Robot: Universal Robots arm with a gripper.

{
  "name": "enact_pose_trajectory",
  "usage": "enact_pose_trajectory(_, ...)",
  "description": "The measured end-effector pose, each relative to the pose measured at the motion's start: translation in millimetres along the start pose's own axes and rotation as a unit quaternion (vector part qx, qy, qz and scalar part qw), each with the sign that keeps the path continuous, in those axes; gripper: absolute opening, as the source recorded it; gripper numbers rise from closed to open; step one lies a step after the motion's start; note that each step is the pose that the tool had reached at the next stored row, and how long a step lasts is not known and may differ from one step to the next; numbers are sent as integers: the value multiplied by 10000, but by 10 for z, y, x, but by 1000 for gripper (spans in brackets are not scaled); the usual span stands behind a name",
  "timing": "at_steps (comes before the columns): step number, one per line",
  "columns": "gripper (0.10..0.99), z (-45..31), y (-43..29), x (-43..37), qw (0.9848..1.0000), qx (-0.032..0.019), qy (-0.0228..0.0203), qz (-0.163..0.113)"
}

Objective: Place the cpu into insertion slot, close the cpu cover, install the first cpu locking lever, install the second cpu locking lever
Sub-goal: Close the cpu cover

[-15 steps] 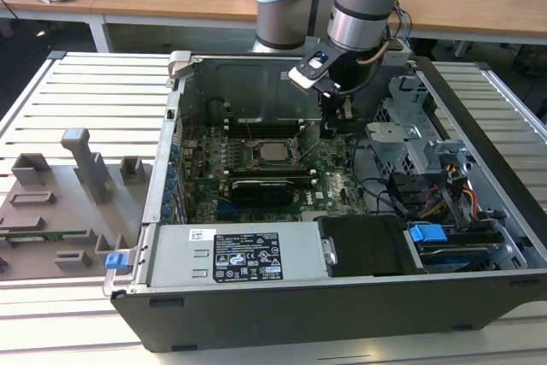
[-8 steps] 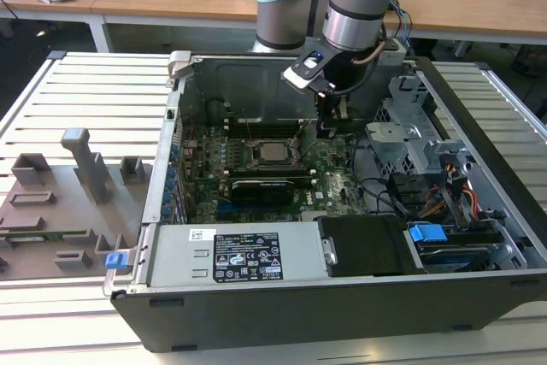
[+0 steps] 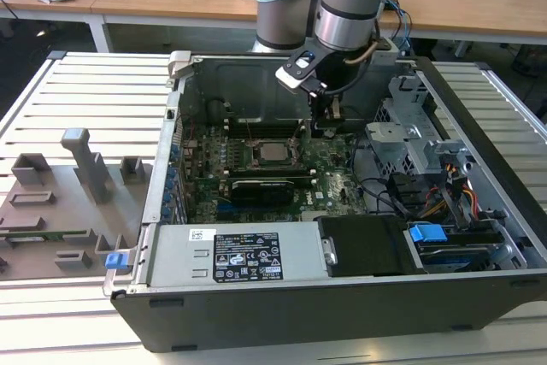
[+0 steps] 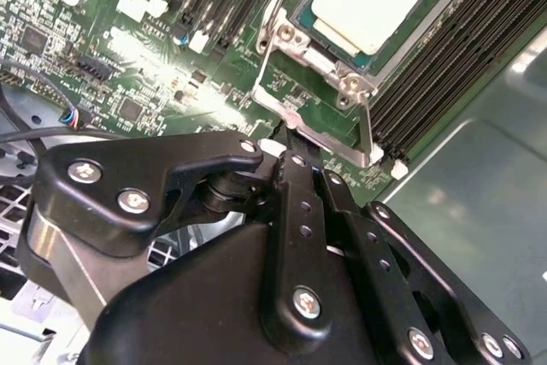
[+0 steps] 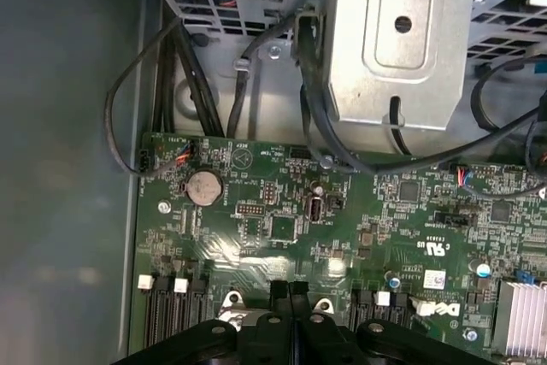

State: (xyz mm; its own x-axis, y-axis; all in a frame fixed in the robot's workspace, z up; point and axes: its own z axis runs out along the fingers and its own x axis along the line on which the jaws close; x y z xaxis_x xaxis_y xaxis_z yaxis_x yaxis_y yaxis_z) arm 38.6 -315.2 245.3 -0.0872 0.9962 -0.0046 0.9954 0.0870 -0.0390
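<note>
The cpu (image 4: pixel 367 2) sat in the insertion slot (image 4: pixel 303 16) on the green board (image 5: pixel 282 237), with the cpu cover (image 4: pixel 318 59), a metal frame, lying around it. The claw (image 4: pixel 289 150) hung low inside the open computer case (image 3: pixel 248 83), just beside the cover's edge and to the exterior view's right of the chip. In the first wrist view its fingers (image 5: pixel 280 292) were clenched together. Whether they pinched anything could not be told.

I see the cpu (image 4: pixel 367 2) with a pale silver-grey top, set on a green circuit board (image 5: pixel 282 237) speckled with small black chips and white print. The gripper (image 5: pixel 291 297) is black with silver screw heads. The cables (image 5: pixel 184 66) are black, and one clip (image 3: pixel 427 233) is bright blue.
</note>
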Motion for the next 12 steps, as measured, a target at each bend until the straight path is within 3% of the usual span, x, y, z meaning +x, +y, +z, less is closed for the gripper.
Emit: enact_pose_trajectory(12, 106, 7, -170, 15, 10000, 0, 0, 0)
